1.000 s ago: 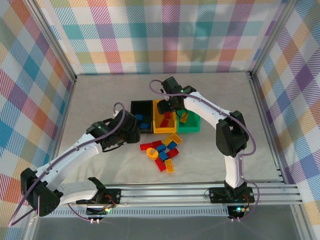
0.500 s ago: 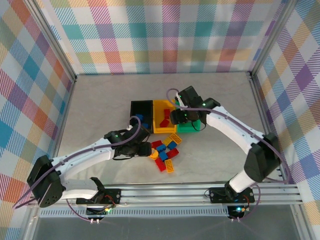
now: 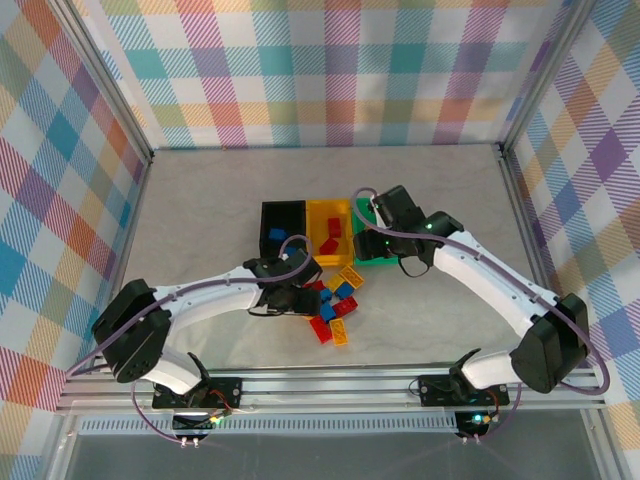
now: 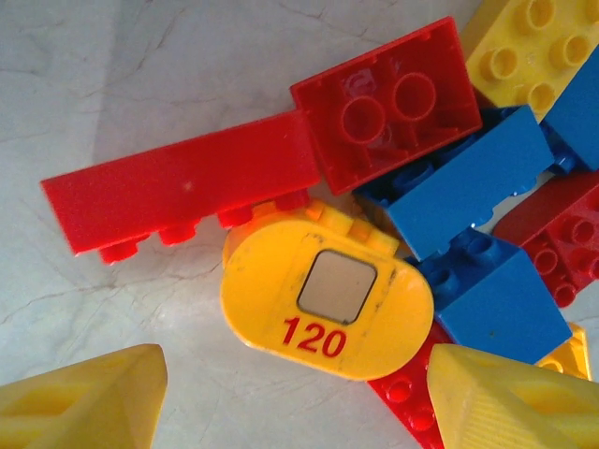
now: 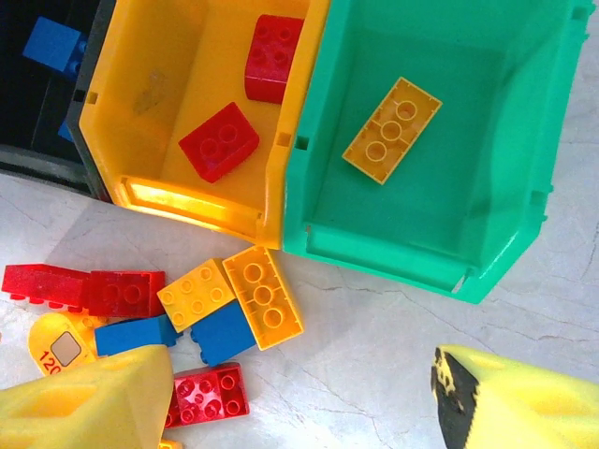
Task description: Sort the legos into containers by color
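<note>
Legos (image 3: 330,300) lie heaped on the surface (image 3: 200,220) just before the bins (image 3: 318,212). We have the left pincer (image 4: 299,412) apart right over the yellow oval (image 4: 328,304) (long axis running finger to finger); the right pincer (image 5: 299,416), also apart and empty, hovers farther off by the green bin (image 5: 468,140)

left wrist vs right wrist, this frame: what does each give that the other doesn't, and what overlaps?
Left wrist: a close-up with the full 120 label readable on the yellow oval piece, and the left hand open over it.
Right wrist: the bins. The yellow bin holds two red bricks, the green bin holds one yellow-orange brick, and the black bin holds two blue bricks. The right hand is open.
Shared: the oval piece, the long red brick beside it and the loose blue bricks.
</note>
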`<state>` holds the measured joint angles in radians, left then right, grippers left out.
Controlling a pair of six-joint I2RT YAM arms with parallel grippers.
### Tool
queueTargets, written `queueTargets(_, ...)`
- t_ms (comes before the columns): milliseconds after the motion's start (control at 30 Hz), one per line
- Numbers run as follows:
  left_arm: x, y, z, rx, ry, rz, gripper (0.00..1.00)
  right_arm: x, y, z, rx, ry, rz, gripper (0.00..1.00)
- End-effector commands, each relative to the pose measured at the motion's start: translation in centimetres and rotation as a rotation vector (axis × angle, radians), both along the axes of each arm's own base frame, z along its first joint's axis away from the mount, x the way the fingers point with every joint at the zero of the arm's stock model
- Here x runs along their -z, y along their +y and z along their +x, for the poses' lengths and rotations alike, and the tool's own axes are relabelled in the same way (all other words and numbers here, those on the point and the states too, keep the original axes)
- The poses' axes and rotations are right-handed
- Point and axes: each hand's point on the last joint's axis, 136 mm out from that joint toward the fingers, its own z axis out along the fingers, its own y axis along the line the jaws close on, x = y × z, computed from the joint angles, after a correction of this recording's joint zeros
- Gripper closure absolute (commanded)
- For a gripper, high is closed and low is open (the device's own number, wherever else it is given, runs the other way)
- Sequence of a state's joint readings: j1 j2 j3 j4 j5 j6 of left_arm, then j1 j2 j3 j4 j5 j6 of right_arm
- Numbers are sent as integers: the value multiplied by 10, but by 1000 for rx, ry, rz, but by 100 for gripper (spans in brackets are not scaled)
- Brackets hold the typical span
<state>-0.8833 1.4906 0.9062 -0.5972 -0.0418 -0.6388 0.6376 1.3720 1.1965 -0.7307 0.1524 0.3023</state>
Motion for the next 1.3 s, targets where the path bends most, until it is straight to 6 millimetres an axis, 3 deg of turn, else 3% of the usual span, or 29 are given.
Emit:
queueTargets(0,0,-12,3,45,-7,-8,26,1,-11,-7,34,11,-13,26)
queueTargets(267,12,-19,6,47,20,4,26,4,-18,-12,45,22,-27,25)
queueTargets(700,22,-13,4,39,41,47,30,2,-25,-17,55,14,-29,23)
queueTargets(1267,8,5,-7,21,20,51,27,-2,-26,-19,57,9,-10,22)
